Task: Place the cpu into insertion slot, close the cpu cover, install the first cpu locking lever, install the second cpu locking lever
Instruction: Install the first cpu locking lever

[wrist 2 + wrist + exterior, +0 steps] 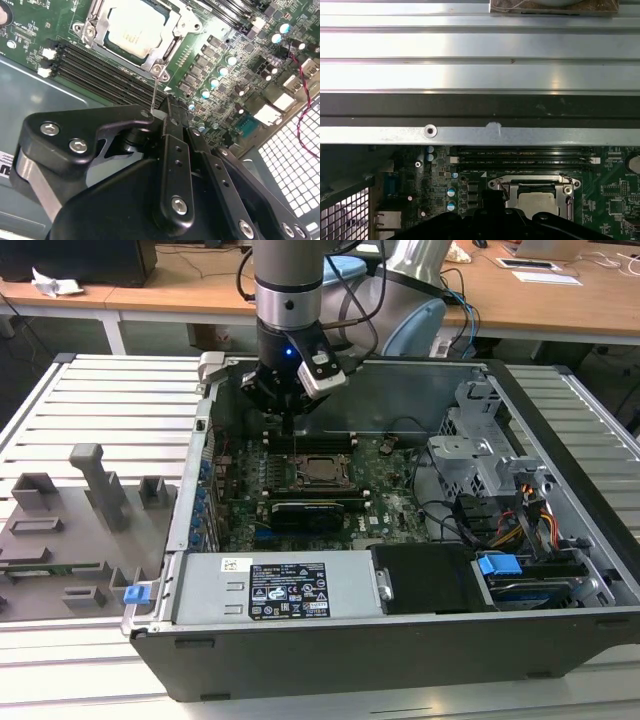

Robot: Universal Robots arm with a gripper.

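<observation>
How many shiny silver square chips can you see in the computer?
1. The cpu sits framed by the cpu cover on the green motherboard, just beyond the gripper. More chips may hide under other parts.

Likely a lab: opened computer case (350, 655) on slatted metal bench (110, 390).

Exterior view: bright, even overhead room light with soft shadows. The pale slatted table (100, 400) (560, 390) is nearly blown out. Inside the computer case the motherboard (390, 490) is dimmer, shaded under the arm (288, 280). A blue lamp (289, 350) glows near the arm's end.

First wrist view: the metal slats (480, 75) glare white, with a dark band below and the board dim.

Second wrist view: the cpu (134, 27) face is washed pale by reflection. The holes in the perforated case wall (295, 165) are backlit and blown white. The black gripper (169, 107) has soft highlights and little detail.
</observation>
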